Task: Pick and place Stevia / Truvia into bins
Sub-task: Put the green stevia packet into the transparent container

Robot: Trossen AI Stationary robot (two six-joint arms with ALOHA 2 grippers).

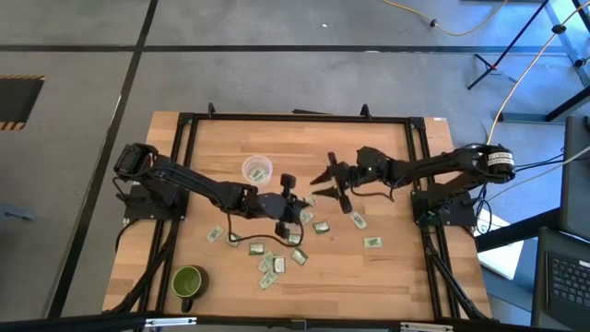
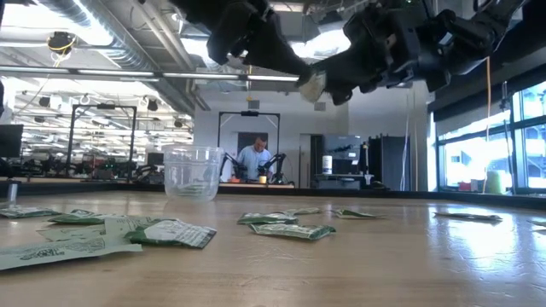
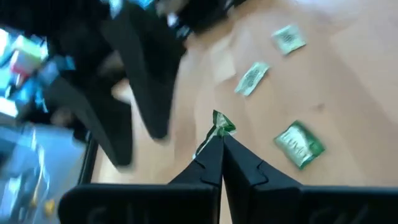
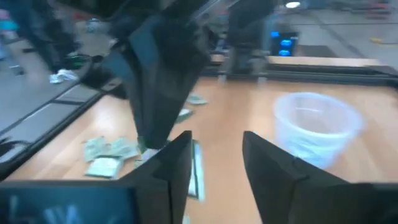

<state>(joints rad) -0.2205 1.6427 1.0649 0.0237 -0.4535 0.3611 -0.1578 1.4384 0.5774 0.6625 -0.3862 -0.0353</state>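
Note:
Several green and white Stevia sachets [image 1: 277,263] lie flat on the wooden table, most of them near its middle and near side. The clear plastic cup [image 1: 256,170] stands upright farther back, left of centre; it also shows in the right wrist view as the cup [image 4: 317,127]. My left gripper [image 1: 306,201] is above the table's middle, shut on one sachet [image 3: 221,124]. My right gripper [image 1: 329,182] hovers open just to its right, the fingers [image 4: 180,155] apart and touching nothing. Both are held high over the table in the low view. My left gripper pinches one sachet's end [image 3: 217,129] between its two fingertips. The sachet is crumpled and sticks out beyond them. In the low view the sachet [image 2: 314,85] is lifted well clear of the table at the end of fingers slanting down from the left.
An opaque green mug [image 1: 188,281] stands near the table's near left corner. A black frame [image 1: 277,118] runs round the tabletop. Loose sachets [image 2: 290,228] lie between the cup [image 2: 192,172] and the near edge. A person [image 2: 254,158] sits far behind the table.

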